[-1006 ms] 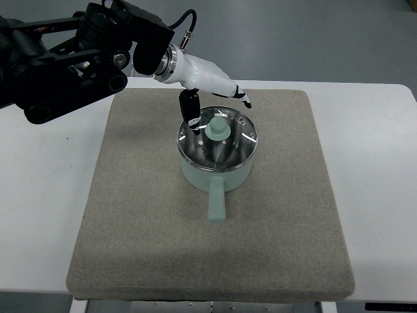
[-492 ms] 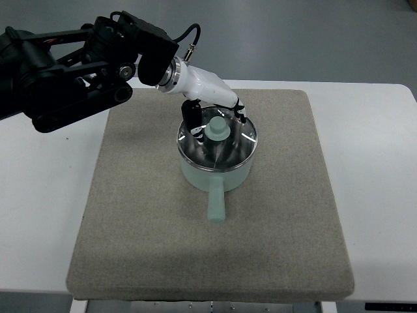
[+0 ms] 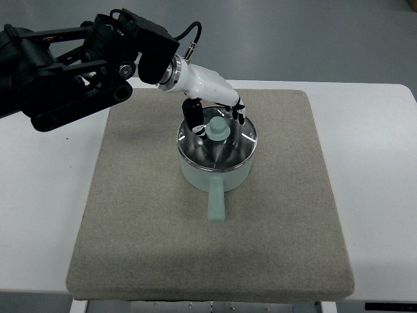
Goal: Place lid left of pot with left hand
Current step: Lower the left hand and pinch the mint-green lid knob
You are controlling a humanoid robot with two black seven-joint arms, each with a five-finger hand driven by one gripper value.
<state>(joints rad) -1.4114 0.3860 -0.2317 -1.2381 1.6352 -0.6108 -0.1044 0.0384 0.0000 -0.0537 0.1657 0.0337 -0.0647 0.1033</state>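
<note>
A pale green pot (image 3: pixel 217 175) stands in the middle of the grey mat (image 3: pixel 137 222), its handle pointing toward the near edge. A glass lid (image 3: pixel 221 151) with a pale green knob (image 3: pixel 218 128) sits on the pot. My left hand (image 3: pixel 216 116), white with black fingers, comes in from the upper left and hangs just behind and above the knob. Its thumb (image 3: pixel 193 115) is left of the knob and its other fingers (image 3: pixel 238 115) are right of it. The fingers are spread and not closed on the knob. The right arm is out of view.
The mat lies on a white table (image 3: pixel 45 195). My black left forearm (image 3: pixel 71 65) crosses the table's far left corner. Bare mat lies left of the pot.
My left hand has come down and forward from behind the pot, so its thumb and fingers now straddle the lid's knob. The pot and lid have not moved.
</note>
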